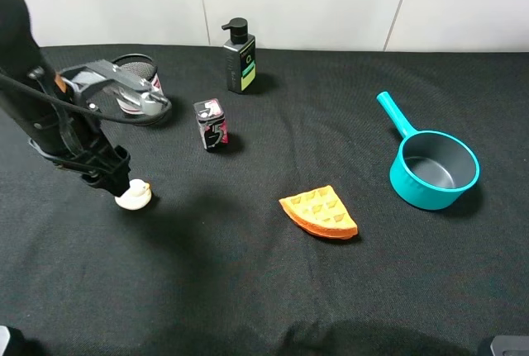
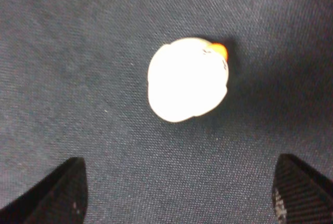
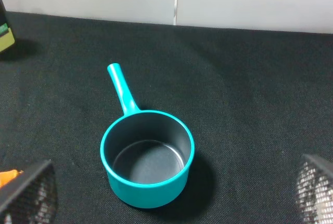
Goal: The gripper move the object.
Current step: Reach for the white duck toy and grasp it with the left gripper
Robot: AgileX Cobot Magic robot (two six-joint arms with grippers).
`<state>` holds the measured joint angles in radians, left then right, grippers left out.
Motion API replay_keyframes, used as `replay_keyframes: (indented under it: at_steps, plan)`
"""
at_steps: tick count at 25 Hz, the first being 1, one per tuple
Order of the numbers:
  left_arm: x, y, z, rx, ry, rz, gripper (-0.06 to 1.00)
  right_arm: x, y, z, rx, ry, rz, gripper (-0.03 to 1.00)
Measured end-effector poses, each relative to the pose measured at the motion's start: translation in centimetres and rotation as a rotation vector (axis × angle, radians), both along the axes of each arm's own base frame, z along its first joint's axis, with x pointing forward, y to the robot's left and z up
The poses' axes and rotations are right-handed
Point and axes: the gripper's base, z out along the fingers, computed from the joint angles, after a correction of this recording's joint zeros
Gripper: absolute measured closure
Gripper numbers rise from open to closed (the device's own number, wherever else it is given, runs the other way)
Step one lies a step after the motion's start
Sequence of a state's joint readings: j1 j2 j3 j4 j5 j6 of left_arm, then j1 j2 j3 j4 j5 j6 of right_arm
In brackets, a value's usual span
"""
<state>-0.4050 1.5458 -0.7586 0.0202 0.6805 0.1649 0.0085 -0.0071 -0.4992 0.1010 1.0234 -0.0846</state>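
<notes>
The small white duck toy [image 1: 134, 196] with an orange beak sits on the black table at the left. My left gripper [image 1: 116, 181] hovers just over it, still a little above and not touching it. In the left wrist view the duck [image 2: 187, 78] lies on the cloth ahead of the open gripper [image 2: 179, 193], whose black fingertips [image 2: 62, 190] stand wide apart and hold nothing. My right gripper [image 3: 169, 193] is open and empty, looking at the teal pan [image 3: 147, 156]. In the exterior view it is out of frame at the lower right.
An orange waffle wedge [image 1: 321, 212] lies mid-table. The teal saucepan [image 1: 434, 170] stands at the right, handle pointing back-left. A black pump bottle [image 1: 239, 57] stands at the back, a small dark carton [image 1: 212, 124] before it, and a round red-and-white container [image 1: 136, 92] behind the left arm.
</notes>
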Motion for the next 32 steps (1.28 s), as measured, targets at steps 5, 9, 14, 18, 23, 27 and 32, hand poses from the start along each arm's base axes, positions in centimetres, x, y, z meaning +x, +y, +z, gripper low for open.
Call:
replay_keyframes:
  at_steps: [5,9,14,18,23,27,32]
  plan:
    - [0.3,-0.1,-1.5,0.018,0.045,0.001,0.18,0.0,0.0,0.0,0.000,0.000,0.000,0.27]
    - [0.7,-0.3,-2.1,0.011,0.031,0.001,0.18,0.0,0.0,0.0,-0.001,0.000,0.000,0.27]
    - [1.2,-0.5,-3.3,0.012,0.035,0.000,0.18,0.0,0.0,0.0,-0.001,0.000,0.000,0.27]
    - [1.3,-0.6,-4.5,0.025,0.067,0.000,0.18,0.0,0.0,0.0,-0.001,0.000,0.000,0.27]
    - [1.7,-0.8,-5.0,0.017,0.049,-0.001,0.18,0.0,0.0,0.0,-0.001,0.000,0.000,0.27]
    - [1.8,-0.8,-5.0,0.010,0.033,0.000,0.18,0.0,0.0,0.0,-0.001,0.000,0.000,0.27]
    - [1.8,-1.0,-5.0,0.008,0.030,-0.005,0.18,0.0,0.0,0.0,-0.001,0.000,0.000,0.27]
